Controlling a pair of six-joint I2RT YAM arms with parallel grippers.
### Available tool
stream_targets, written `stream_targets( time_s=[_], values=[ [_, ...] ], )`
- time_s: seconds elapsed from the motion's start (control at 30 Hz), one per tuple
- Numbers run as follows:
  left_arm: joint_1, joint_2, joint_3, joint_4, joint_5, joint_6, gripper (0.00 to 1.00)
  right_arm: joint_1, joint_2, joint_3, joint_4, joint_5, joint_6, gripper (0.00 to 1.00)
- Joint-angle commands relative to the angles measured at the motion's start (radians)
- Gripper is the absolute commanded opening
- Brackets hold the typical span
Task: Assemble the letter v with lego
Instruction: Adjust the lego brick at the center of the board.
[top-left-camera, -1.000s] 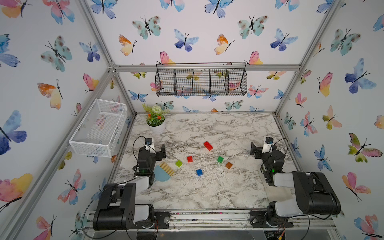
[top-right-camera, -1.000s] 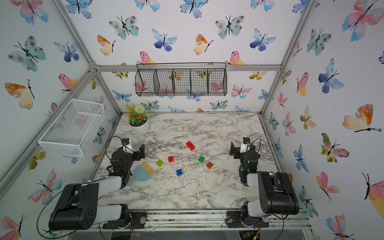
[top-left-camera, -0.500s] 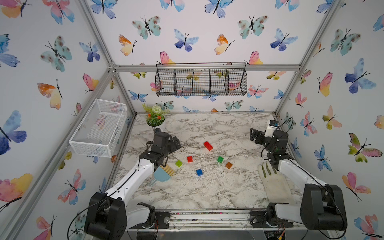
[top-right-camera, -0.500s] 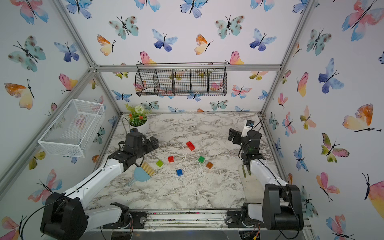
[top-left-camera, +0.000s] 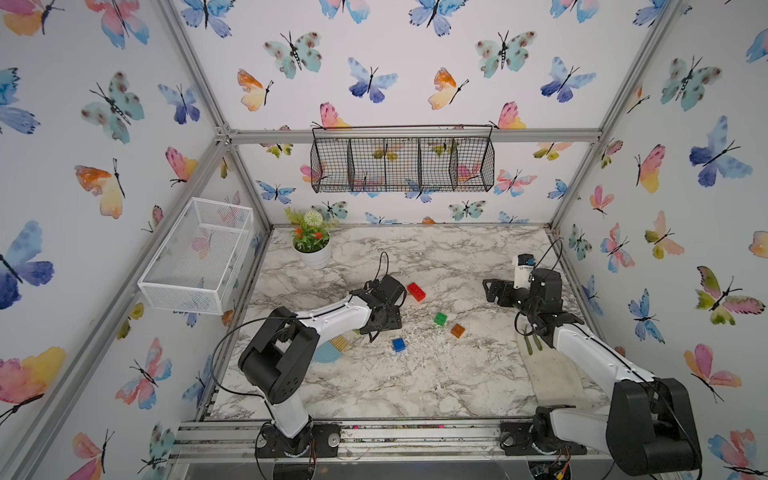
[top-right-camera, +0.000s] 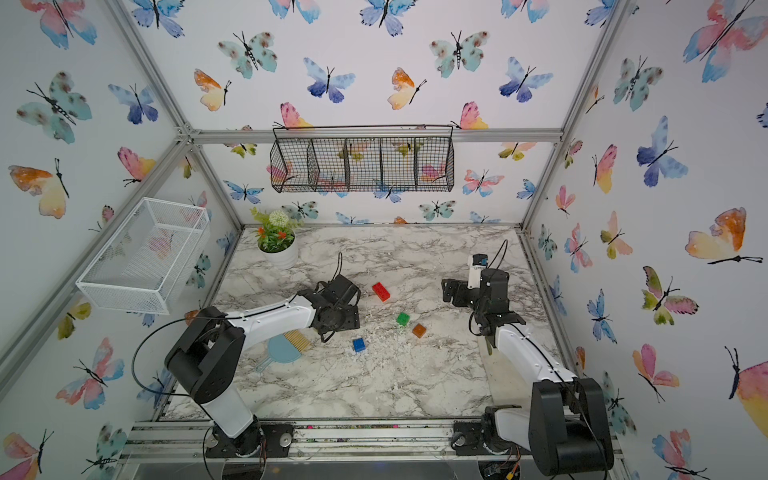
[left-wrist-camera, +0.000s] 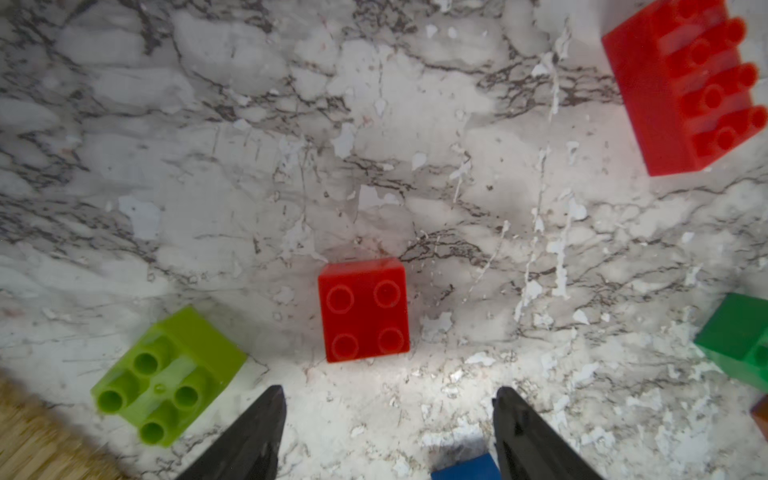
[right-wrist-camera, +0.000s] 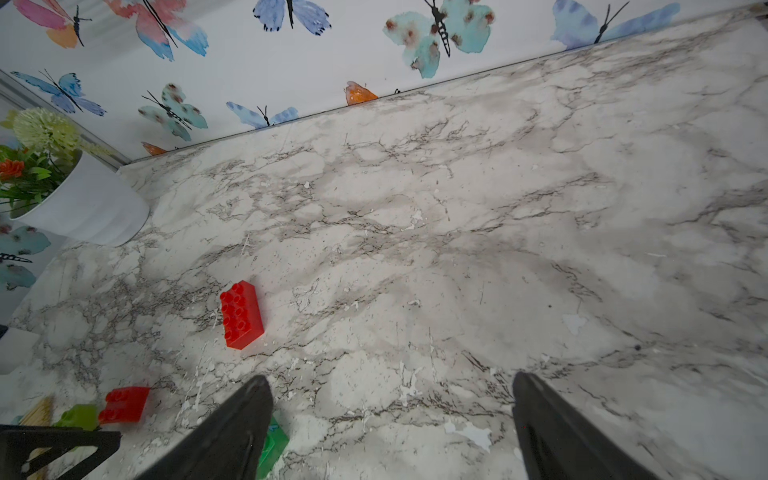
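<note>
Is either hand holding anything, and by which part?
Nothing is held: left hand open, short of the square red brick; right hand open, empty.

A robot test cell in a lab. An aluminium frame (top-left-camera: 411, 136) boxes in a marble-print worktop (top-left-camera: 415, 382), with butterfly wallpaper (top-left-camera: 374, 62) panels as walls. The left arm (top-left-camera: 332, 316) and right arm (top-left-camera: 590, 353) are mounted on a metal rail (top-left-camera: 415, 434) along the front edge. A black wire basket (top-left-camera: 403, 166) and a white wire basket (top-left-camera: 195, 257) hang on the walls.

A potted plant (top-left-camera: 312, 245) stands at the marble table's (top-left-camera: 436, 382) far left corner — a black wire basket (top-left-camera: 402, 164) hangs above.
</note>
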Motion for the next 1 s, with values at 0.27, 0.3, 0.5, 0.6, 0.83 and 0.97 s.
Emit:
stream_targets(
  time_s=[0.27,0.3,0.5,0.6,0.83,0.97],
  values=[
    [0.018,0.156,0.113,-0.064,-0.098,-0.004,0.59,0.005,0.0,-0.003,-0.021,-0.044,-0.028,0.91],
    [0.02,0.164,0.119,-0.062,-0.099,-0.002,0.59,0.005,-0.002,-0.002,-0.021,-0.046,-0.032,0.91],
    [0.026,0.203,0.146,-0.055,-0.087,0.011,0.52,0.005,0.001,0.001,-0.023,-0.053,-0.034,0.89],
    [0.025,0.206,0.156,-0.055,-0.073,0.013,0.46,0.005,0.004,0.009,-0.034,-0.054,-0.036,0.88],
    [-0.015,0.235,0.218,-0.073,-0.044,0.004,0.4,0.007,0.035,0.027,-0.055,-0.105,-0.019,0.84],
    [-0.05,0.289,0.275,-0.083,-0.029,-0.004,0.4,0.017,0.054,0.03,-0.077,-0.14,-0.003,0.83]
  ],
)
